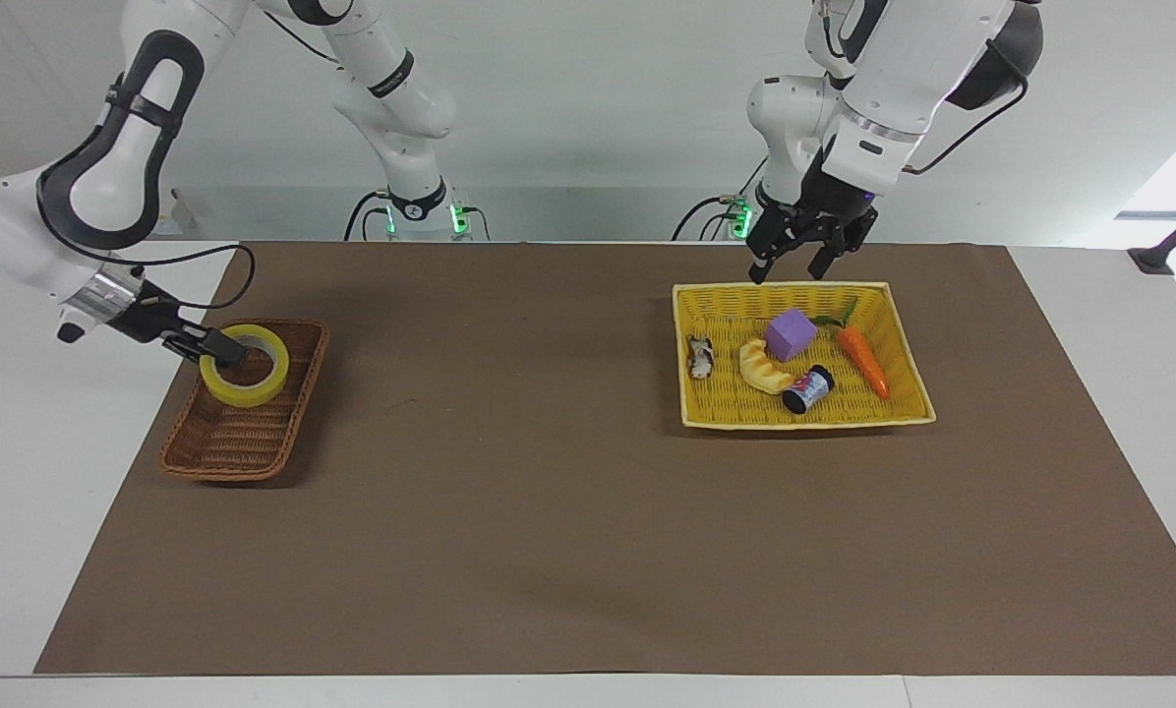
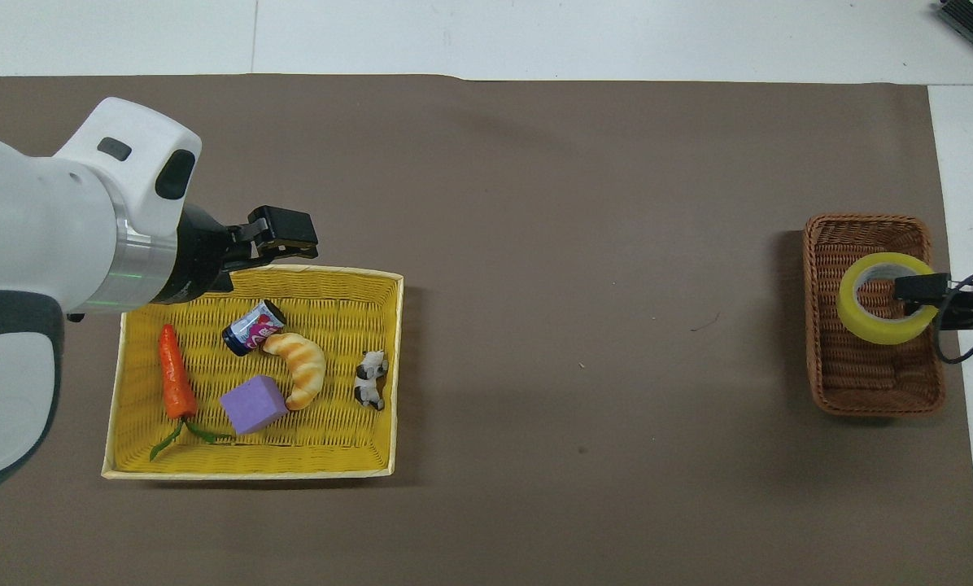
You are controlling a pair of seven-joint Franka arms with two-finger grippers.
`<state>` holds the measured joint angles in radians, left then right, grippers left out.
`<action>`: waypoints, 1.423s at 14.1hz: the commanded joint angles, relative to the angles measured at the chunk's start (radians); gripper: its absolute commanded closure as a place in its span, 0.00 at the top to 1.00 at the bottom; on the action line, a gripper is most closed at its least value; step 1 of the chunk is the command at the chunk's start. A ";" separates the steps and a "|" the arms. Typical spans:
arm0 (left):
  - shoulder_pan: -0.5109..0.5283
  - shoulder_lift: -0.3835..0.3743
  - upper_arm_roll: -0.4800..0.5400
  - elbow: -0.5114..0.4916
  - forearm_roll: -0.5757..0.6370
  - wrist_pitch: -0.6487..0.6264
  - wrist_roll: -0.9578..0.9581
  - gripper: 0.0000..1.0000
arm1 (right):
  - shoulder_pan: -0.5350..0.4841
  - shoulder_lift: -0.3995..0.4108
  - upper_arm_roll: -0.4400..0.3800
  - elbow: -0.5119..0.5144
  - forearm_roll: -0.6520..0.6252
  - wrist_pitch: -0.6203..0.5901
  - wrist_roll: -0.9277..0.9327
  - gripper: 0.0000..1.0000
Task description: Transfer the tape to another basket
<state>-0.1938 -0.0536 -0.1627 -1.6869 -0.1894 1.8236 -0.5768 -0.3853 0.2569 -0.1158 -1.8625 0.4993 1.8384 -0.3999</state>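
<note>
The yellow tape roll [image 1: 244, 392] [image 2: 883, 332] is in the air over the brown wicker basket [image 1: 222, 444] [image 2: 869, 384], near the basket's middle. My right gripper [image 1: 226, 351] [image 2: 926, 295] is shut on the tape's wall, with one finger inside the ring. The roll does not yet rest on the basket's floor. My left gripper [image 1: 809, 258] [image 2: 281, 238] is open and empty, up in the air over the rim of the yellow basket [image 1: 804, 421] [image 2: 250, 472].
The yellow basket holds a carrot [image 1: 863, 359], a purple block [image 1: 792, 334], a croissant [image 1: 765, 369], a dark can [image 1: 809, 388] and a small cow figure [image 1: 699, 356]. A brown mat [image 1: 549, 492] covers the table between the baskets.
</note>
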 commanded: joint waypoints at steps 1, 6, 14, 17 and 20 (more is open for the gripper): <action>-0.019 -0.011 0.009 0.000 0.007 -0.044 0.023 1.00 | -0.014 0.027 0.002 -0.001 -0.008 0.018 -0.057 0.00; -0.036 -0.015 0.011 0.003 -0.008 -0.099 0.020 1.00 | -0.001 0.038 0.002 -0.030 -0.019 0.064 -0.085 0.00; -0.027 -0.017 0.015 0.003 -0.018 -0.135 0.038 1.00 | 0.003 0.041 0.002 -0.057 -0.048 0.099 -0.109 0.00; -0.021 -0.014 0.050 0.006 -0.004 -0.162 0.096 1.00 | 0.006 0.044 0.004 -0.061 -0.100 0.114 -0.111 0.15; -0.032 -0.025 0.203 0.013 0.024 -0.243 0.280 1.00 | 0.022 0.048 0.004 -0.061 -0.123 0.114 -0.119 0.90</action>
<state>-0.2178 -0.0615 -0.0486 -1.6862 -0.1817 1.6458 -0.4069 -0.3697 0.3103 -0.1155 -1.9121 0.3955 1.9336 -0.4860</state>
